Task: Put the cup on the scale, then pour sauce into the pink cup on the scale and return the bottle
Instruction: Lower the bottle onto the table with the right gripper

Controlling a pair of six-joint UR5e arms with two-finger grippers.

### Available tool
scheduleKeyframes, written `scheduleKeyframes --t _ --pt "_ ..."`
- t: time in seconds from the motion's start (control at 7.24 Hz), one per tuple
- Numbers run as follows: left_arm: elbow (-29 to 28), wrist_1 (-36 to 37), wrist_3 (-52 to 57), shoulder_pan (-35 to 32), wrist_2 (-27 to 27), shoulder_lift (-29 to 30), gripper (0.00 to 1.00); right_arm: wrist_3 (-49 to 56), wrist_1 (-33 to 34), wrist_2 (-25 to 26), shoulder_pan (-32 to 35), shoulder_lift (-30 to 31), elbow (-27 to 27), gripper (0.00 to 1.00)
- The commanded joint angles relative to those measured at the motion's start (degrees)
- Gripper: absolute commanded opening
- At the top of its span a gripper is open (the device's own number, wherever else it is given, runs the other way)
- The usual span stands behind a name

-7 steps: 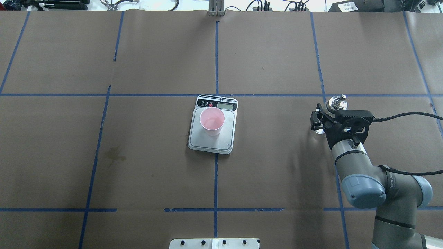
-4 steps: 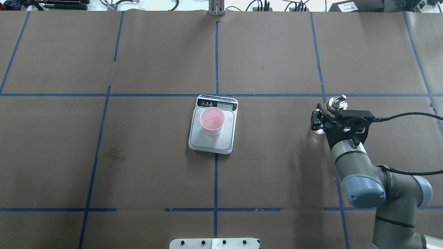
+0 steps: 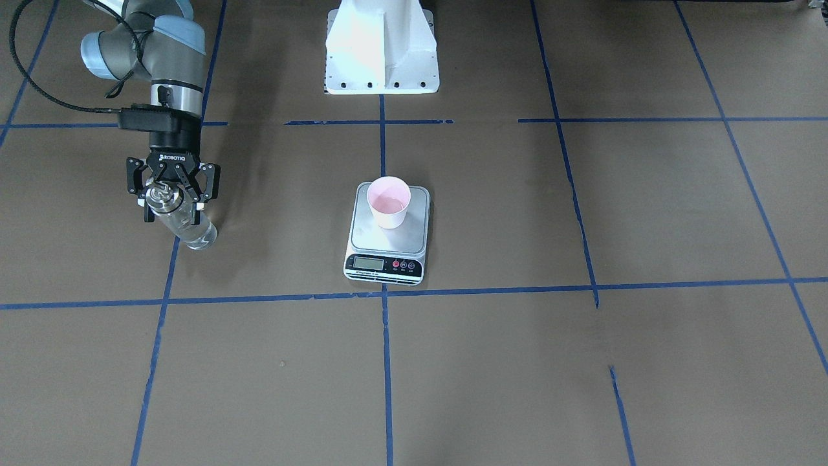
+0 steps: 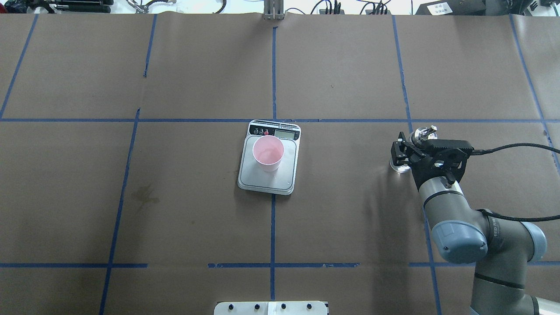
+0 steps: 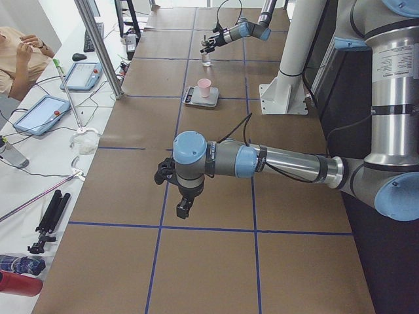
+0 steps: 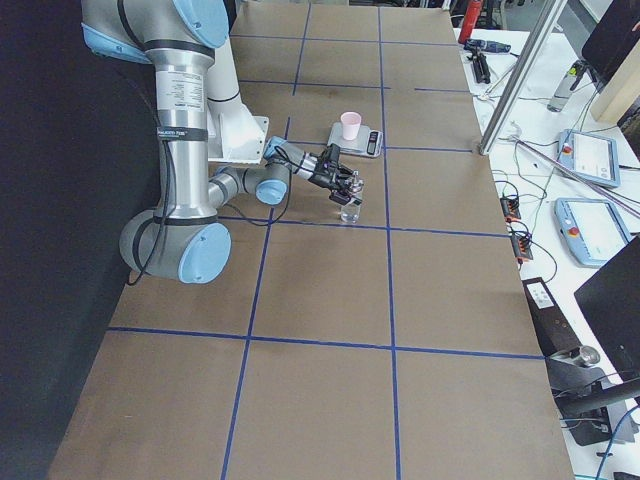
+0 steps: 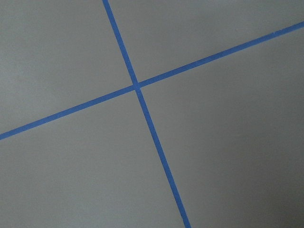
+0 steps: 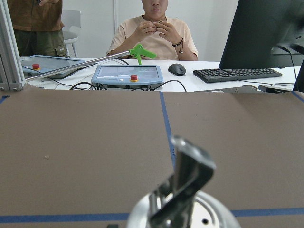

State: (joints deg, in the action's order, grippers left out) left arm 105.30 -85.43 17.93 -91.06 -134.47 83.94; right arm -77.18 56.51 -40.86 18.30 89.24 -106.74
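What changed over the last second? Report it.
The right pincer, gripping the bottle, shifted slightly down-left in the overhead view, apparently lowering it to the table. The pink cup and scale stayed put.

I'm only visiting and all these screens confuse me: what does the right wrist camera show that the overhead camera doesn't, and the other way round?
Only the right wrist view shows what lies beyond the table: a seated person, a keyboard, a mouse and a tablet with a red button. Only the overhead view shows the pink cup standing on the scale, and the right arm. Both show the bottle, close up from the wrist and small from overhead, and the brown table with blue tape lines.
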Motion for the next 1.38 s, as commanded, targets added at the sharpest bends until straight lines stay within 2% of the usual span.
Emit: scheduleKeyframes --t 0.0,0.14,0.69,1.24 --pt "-0.01 0.09 0.0 0.0 0.0 0.0 1.0 -0.16 0.0 -0.01 -0.01 -0.03 0.3 0.81" --pt "-0.01 0.0 0.0 0.0 0.0 0.0 1.0 -0.16 0.0 -0.01 -0.02 -0.03 0.3 1.0" --pt "-0.01 0.0 0.0 0.0 0.0 0.09 1.0 -0.16 -0.09 0.6 -0.02 0.14 0.04 1.0" --pt "0.08 0.09 0.0 0.0 0.0 0.0 1.0 -1.3 -0.44 6.13 -2.38 0.32 -0.4 1.0"
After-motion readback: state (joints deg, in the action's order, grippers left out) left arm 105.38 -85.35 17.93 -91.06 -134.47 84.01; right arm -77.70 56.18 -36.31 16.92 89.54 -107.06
